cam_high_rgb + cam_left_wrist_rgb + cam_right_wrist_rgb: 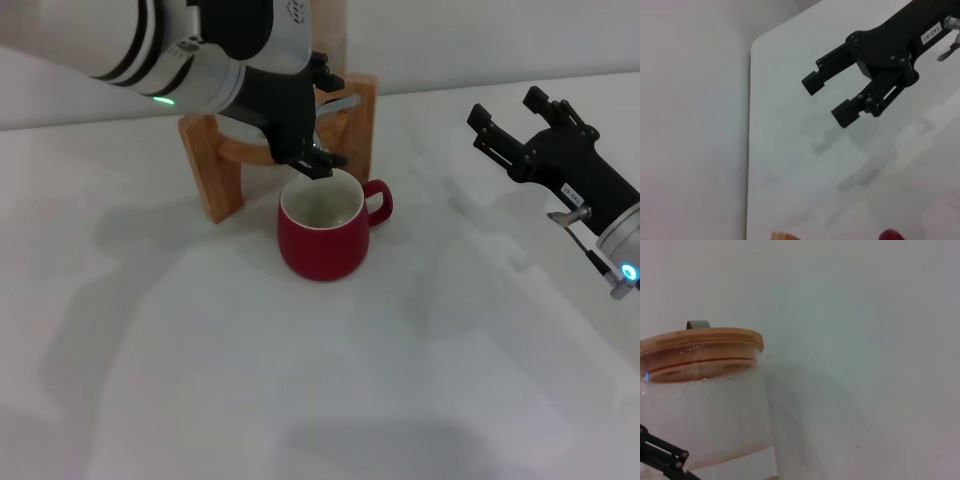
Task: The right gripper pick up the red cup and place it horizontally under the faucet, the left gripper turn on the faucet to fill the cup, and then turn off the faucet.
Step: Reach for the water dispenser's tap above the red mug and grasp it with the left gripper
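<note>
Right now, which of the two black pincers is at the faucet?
The left pincer, on the green-lit arm, above the red ceramic cup. The right pincer hangs open aside.

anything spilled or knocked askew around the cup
Nothing stands out. The cup stands upright on the table in front of the wooden stand, no water around it. The left pincer is over its rim at the faucet; the right pincer hangs open, apart.
</note>
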Controlling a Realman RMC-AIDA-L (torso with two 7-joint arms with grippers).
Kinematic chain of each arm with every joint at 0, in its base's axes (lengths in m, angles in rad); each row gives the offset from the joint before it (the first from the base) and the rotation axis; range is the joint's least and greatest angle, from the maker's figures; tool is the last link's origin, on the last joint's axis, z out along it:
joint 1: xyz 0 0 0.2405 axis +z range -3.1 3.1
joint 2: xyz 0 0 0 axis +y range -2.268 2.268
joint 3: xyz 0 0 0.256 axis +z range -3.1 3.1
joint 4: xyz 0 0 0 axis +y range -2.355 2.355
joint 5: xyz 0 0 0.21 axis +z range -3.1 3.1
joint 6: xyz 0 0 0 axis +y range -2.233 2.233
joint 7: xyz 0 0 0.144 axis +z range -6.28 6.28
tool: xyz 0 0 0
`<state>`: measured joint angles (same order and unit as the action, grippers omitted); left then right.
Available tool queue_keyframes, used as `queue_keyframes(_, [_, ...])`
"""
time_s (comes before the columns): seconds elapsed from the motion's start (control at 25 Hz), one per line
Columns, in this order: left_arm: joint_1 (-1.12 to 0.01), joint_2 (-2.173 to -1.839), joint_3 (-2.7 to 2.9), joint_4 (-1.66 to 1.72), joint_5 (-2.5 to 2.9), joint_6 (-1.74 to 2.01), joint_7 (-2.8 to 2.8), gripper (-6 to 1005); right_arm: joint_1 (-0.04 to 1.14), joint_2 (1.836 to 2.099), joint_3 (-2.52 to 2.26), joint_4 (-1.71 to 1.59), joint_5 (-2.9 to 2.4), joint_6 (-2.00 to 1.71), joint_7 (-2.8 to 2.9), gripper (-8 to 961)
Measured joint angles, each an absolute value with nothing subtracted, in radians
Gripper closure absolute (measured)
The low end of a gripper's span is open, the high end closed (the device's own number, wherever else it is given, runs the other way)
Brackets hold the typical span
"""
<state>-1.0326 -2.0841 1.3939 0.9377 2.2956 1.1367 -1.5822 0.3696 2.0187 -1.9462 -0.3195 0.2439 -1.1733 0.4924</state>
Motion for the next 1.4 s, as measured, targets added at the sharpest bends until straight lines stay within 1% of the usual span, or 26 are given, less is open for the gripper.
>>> queue_keyframes(1.4, [-1.038, -2.086, 1.421, 0.917, 2.28, 1.108, -1.566, 172, 0.369, 2.019, -1.953, -0.321, 0.244, -1.172, 0.492, 81])
